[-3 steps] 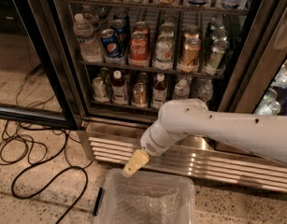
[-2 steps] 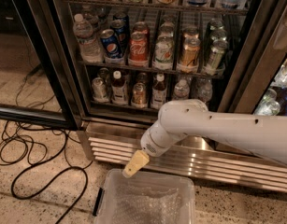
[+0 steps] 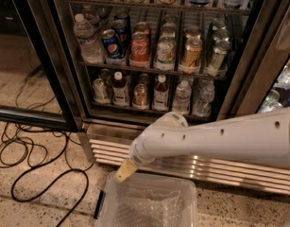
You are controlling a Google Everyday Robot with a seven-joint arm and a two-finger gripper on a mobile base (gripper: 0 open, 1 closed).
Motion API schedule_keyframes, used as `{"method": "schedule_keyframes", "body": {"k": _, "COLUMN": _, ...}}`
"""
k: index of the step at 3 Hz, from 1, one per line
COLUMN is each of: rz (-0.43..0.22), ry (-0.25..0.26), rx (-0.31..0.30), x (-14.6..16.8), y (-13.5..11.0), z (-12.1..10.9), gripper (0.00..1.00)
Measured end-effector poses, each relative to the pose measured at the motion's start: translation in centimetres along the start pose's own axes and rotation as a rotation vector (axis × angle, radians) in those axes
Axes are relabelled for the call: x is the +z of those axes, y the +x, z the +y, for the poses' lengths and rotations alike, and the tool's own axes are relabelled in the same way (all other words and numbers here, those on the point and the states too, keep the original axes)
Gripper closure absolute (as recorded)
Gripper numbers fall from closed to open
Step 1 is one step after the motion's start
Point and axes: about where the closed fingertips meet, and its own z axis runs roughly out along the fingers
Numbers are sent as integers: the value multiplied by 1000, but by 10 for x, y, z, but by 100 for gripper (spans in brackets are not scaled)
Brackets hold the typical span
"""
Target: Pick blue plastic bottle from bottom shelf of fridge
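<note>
White arm (image 3: pixel 220 138) from the right, end effector (image 3: pixel 124 170) low, angled down-left

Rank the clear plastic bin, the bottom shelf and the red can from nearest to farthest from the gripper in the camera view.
The gripper hangs low in front of the fridge.
1. Clear plastic bin: on the floor, just below and to the right of the gripper.
2. Bottom shelf: above and behind the gripper, inside the fridge.
3. Red can: one rack higher, farthest.
</note>
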Motion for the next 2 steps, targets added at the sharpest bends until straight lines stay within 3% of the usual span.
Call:
{"method": "schedule_keyframes", "body": {"k": 1, "rz": -82, "ry": 127, "rx": -51, "x": -3, "y": -30, "z": -33, "gripper": 0}}
{"method": "schedule_keyframes", "body": {"k": 2, "rz": -154, "ry": 179, "rx": 35, "x": -8, "y": -48, "z": -61, "gripper": 0}}
